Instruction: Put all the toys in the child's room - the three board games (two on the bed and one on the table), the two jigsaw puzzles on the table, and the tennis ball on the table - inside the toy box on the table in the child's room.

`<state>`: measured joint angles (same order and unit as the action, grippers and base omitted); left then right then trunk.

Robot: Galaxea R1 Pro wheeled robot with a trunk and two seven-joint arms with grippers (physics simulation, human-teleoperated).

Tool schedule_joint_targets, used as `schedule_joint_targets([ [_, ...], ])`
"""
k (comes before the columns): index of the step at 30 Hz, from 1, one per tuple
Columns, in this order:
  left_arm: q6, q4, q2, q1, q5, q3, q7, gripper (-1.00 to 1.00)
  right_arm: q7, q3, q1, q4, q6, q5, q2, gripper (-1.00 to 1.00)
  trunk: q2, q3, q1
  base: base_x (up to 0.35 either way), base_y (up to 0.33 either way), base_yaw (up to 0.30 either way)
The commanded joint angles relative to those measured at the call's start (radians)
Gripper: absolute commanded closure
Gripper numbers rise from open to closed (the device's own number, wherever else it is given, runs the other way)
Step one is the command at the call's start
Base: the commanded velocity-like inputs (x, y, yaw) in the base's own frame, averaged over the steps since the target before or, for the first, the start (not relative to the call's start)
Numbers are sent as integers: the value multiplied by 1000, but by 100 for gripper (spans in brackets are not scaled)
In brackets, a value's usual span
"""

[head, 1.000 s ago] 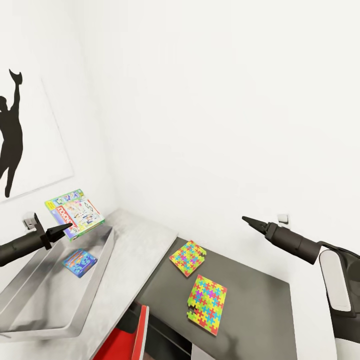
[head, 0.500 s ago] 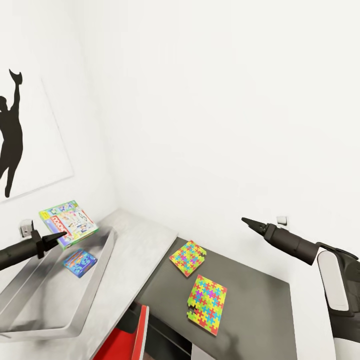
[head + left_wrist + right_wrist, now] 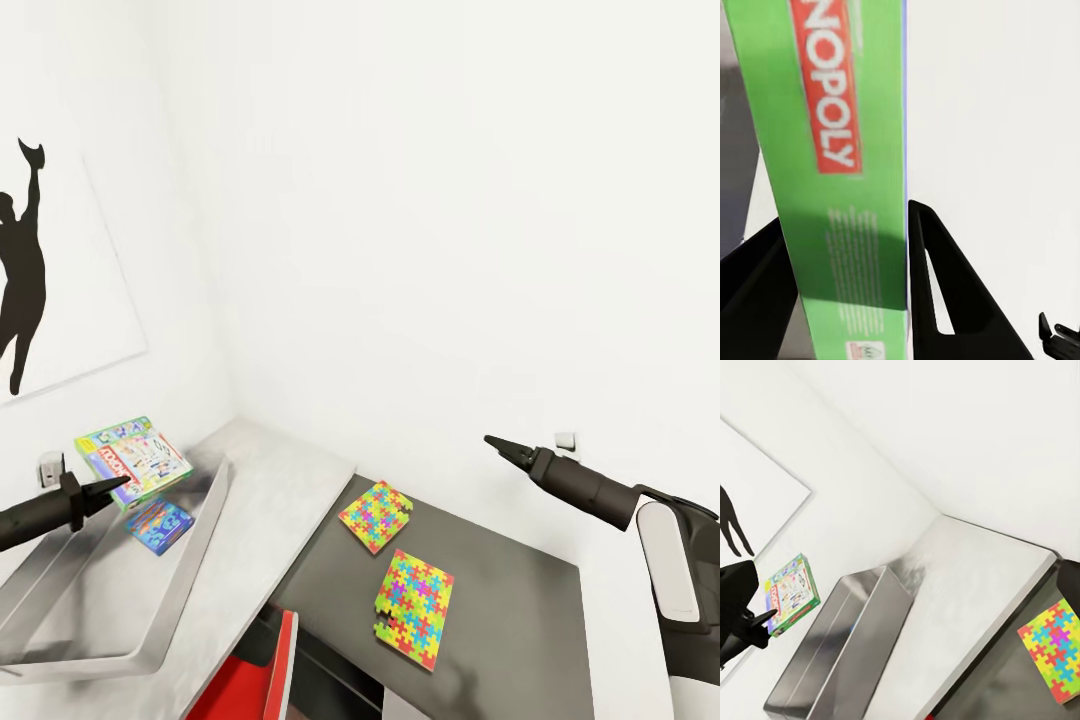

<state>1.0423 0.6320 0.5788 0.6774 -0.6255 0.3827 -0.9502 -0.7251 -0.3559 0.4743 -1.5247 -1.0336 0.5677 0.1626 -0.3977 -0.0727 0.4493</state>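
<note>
1. The left gripper [image 3: 118, 484] was seen at the left of the head view, held above the shallow translucent grey plastic toy box [image 3: 190, 585]. Its two black fingers [image 3: 945, 300] were closed against both sides of a thin flat board game box with a green edge and red lettering [image 3: 133, 460], so the box was gripped between them.
2. This gripped game box was held in the air, tilted, over the far end of the toy box and close to the white wall.
3. A second flat board game box, mostly blue [image 3: 158, 523], was lying on the bottom inside the toy box.
4. The toy box was standing on the light grey top of the long table [image 3: 270, 500].
5. Two thin multicoloured jigsaw puzzle squares [image 3: 375, 516] [image 3: 415, 606] were lying flat on the lower dark grey section of the table, near each other but apart.
6. The right gripper [image 3: 492, 441] was held in the air above that dark section, with nothing in it; its fingers were spread wide open.
</note>
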Motion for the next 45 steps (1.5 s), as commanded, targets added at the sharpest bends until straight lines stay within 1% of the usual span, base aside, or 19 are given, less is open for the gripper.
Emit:
schedule_joint_targets([
  [1,5,-9,2,2,1,2,-6,100,-6,-1,1,0,-5,-5,0,-100,-2,-2,1,0,0,0],
  [4,5,-36,7,2,2,2,-1,100,-6,-1,1,0,-5,-5,0,-100,-2,-2,1,0,0,0],
  [7,5,-59,12,2,2,2,26,100,-5,-1,1,1,-5,-5,-1,-100,-2,-2,1,0,0,0],
  [9,5,-76,14,2,2,3,59,100,-5,-1,1,5,-5,-5,-1,-100,-2,-2,1,0,0,0],
  [12,5,-96,15,2,1,3,82,100,-5,0,1,8,-5,-5,-2,-100,-2,-2,1,0,0,0],
  [19,4,-148,15,2,1,4,103,100,-5,0,1,9,-5,-5,-3,-100,-2,-2,1,0,0,0],
  [22,3,-187,15,3,-1,5,146,100,-5,0,1,9,-3,-5,-3,-100,-2,-2,1,0,0,0],
  [26,1,-200,15,3,-3,5,180,100,-5,-1,1,9,0,-5,-3,-100,-2,-2,1,0,0,0],
  [31,-1,-207,16,3,-5,8,193,100,-5,-1,1,9,2,-5,-3,-100,-2,-2,1,0,0,0],
  [37,-2,-212,19,2,-5,30,210,100,-6,-3,1,9,3,-5,-2,-100,-2,-2,1,0,0,0],
  [45,-1,-213,19,2,-4,94,257,100,-7,-3,0,9,3,-5,-2,-100,-2,-2,1,0,0,0],
])
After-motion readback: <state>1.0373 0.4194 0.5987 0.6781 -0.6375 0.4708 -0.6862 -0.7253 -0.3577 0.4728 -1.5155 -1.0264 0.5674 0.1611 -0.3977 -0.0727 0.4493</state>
